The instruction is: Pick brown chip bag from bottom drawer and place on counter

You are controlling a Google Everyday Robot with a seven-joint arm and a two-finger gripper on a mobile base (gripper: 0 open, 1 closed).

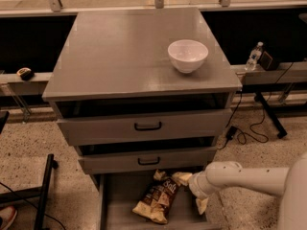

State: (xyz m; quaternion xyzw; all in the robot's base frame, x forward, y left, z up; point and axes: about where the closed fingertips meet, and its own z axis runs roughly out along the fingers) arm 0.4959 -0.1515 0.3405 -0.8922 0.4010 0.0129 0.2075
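Observation:
The brown chip bag (156, 199) lies flat on the floor of the open bottom drawer (120, 202), its dark top toward the cabinet and its tan end toward the front. My gripper (191, 191) is low in the drawer just to the right of the bag, open and empty. One tan finger (181, 178) reaches to the bag's upper right corner and the other points down at the drawer's right side. The counter (124, 51) is the grey cabinet top above.
A white bowl (188, 55) stands on the right part of the counter. Two upper drawers with black handles (147, 126) sit slightly open above the bottom drawer. A water bottle (253, 56) and cables are at the right, and a black stand leg (44, 190) at the left.

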